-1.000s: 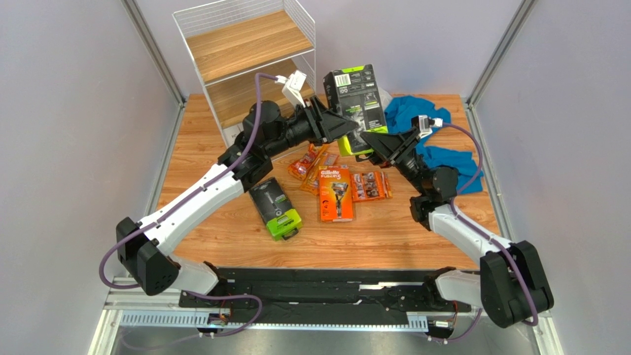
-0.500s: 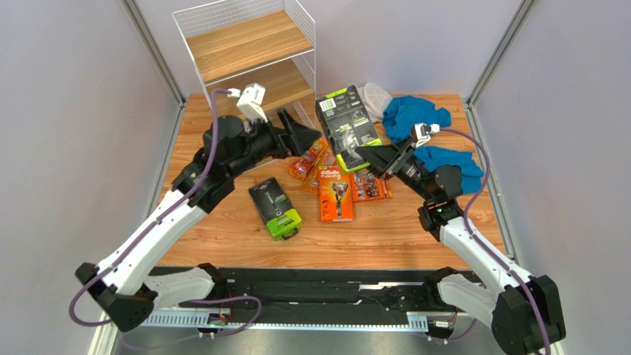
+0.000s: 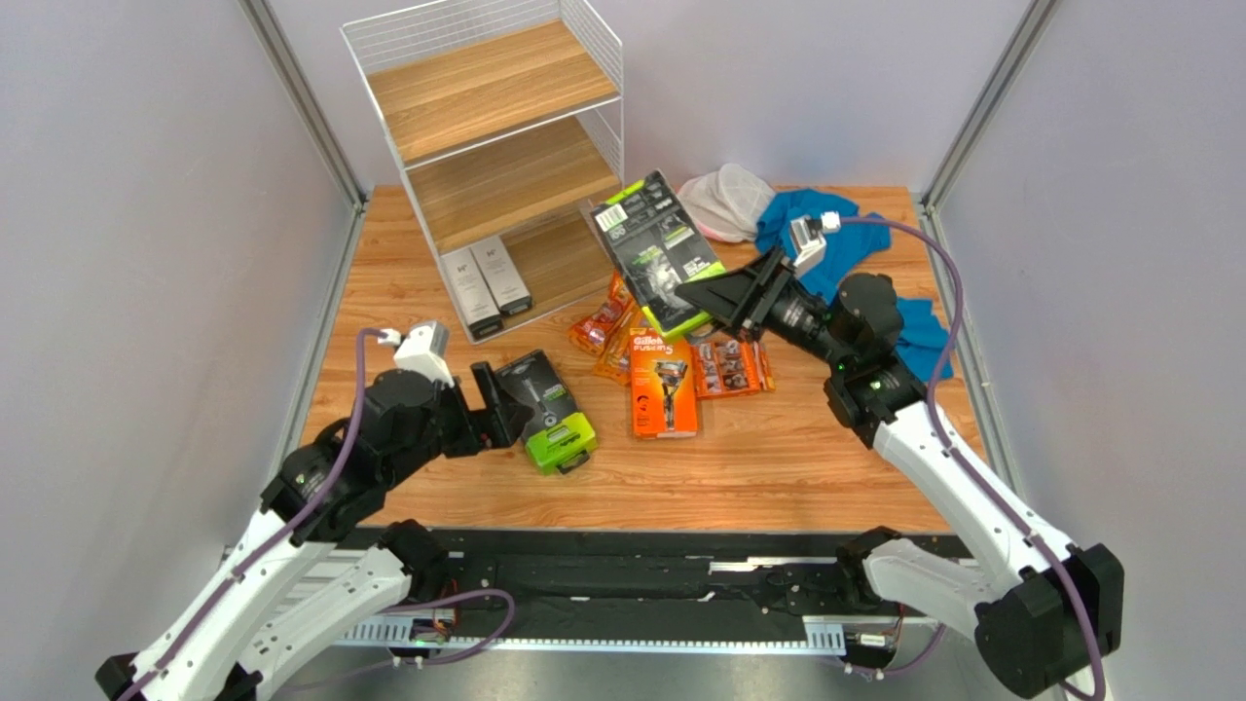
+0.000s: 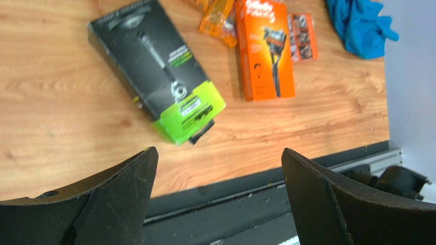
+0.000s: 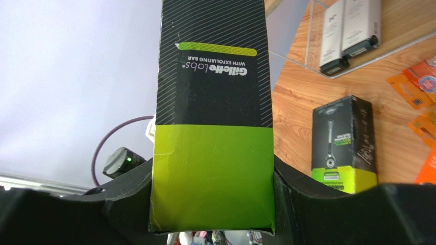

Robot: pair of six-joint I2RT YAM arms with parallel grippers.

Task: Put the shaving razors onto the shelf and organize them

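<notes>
Table [image 3: 819, 468]: right gripper [image 3: 702, 303] grips 1 pack [image 3: 651, 241] (aloft).

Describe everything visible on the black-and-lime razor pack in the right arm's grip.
The held razor pack is a flat, cardboard-looking box: black with fine diagonal stripes, a lime-green end and a thin lime bar over Gillette Labs lettering. The right pincer clamps the green end from both sides. It hangs tilted above the table, just right of the shelf.
</notes>
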